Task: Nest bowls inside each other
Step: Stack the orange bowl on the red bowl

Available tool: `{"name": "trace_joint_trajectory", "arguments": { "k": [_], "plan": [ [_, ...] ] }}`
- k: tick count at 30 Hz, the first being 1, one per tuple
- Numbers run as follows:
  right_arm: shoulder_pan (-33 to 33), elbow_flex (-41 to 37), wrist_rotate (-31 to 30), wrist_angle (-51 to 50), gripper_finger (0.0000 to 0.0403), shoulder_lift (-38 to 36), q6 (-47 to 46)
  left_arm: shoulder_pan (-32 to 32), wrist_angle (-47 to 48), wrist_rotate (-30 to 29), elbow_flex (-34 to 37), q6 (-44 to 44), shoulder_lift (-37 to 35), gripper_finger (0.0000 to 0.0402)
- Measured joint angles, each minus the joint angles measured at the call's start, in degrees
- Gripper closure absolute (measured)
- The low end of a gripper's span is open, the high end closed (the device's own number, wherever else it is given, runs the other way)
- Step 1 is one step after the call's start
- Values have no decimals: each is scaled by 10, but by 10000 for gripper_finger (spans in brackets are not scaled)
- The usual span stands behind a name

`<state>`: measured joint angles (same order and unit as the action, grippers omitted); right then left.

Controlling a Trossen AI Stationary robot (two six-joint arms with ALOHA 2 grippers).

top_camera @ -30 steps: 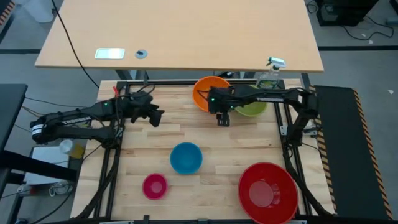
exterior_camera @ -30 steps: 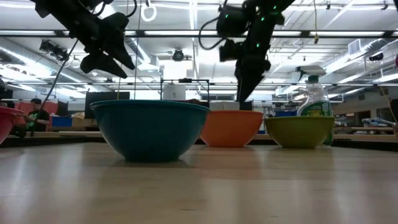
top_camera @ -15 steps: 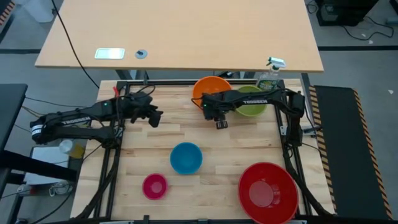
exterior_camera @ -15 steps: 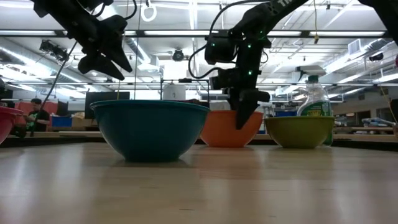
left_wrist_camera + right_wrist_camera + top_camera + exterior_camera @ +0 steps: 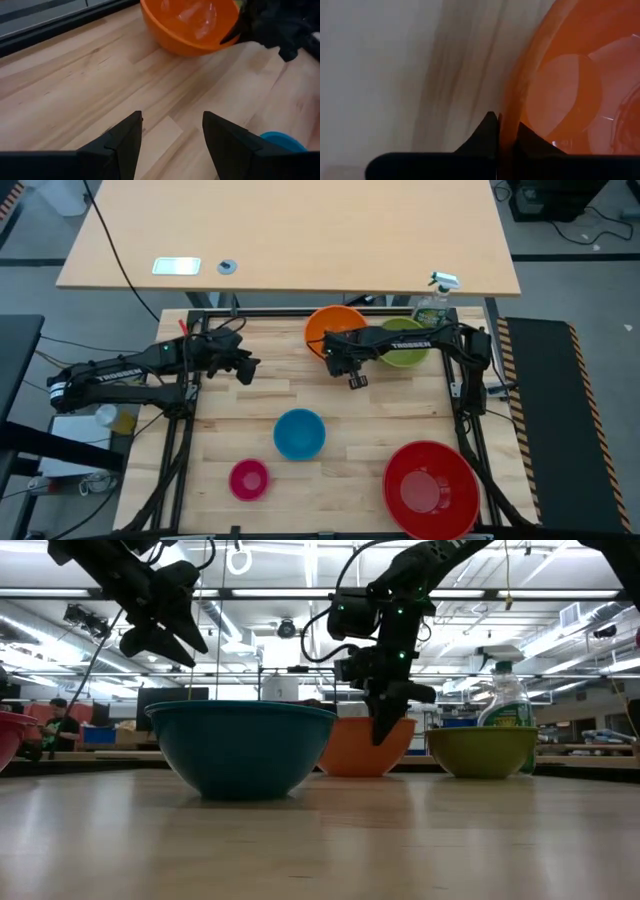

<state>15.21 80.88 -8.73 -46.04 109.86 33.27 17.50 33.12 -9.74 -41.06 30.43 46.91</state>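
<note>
The orange bowl (image 5: 335, 326) stands at the table's far middle, next to the lime green bowl (image 5: 405, 342) on its right. My right gripper (image 5: 338, 360) points down and is shut on the orange bowl. The blue bowl (image 5: 299, 433) sits mid-table, the small pink bowl (image 5: 249, 478) at the near left and the large red bowl (image 5: 430, 488) at the near right. Each bowl rests on its base. My left gripper (image 5: 248, 370) hangs open above the table's left part, holding nothing. My right gripper pinches the orange bowl's rim (image 5: 506, 107) on the side nearest the table's front edge. One finger (image 5: 527, 135) is inside the bowl and the other is outside. The fingers come from above, pointing steeply down. In the low view the orange bowl (image 5: 360, 745) sits upright on the table.
A green spray bottle (image 5: 435, 298) stands at the far edge behind the green bowl. There is bare wood between the orange bowl and the blue bowl, and along the table's left side under my left arm.
My right gripper has come down over the near rim of the orange bowl, rolling its wrist on the way. It has gone from wide open to shut on that rim. The orange bowl has shifted slightly to the left; the other bowls stand where they were.
</note>
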Motion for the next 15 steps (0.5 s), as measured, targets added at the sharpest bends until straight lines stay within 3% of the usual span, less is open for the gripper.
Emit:
{"name": "trace_joint_trajectory", "arguments": {
  "k": [5,15],
  "plan": [
    [-16,34,-6,-19,369,-12,-3,0,-4,0,-18,0,-5,189],
    [-80,158,-13,-140,380,-44,-49,0,-5,0,-25,1,-12,189]
  ]
}}
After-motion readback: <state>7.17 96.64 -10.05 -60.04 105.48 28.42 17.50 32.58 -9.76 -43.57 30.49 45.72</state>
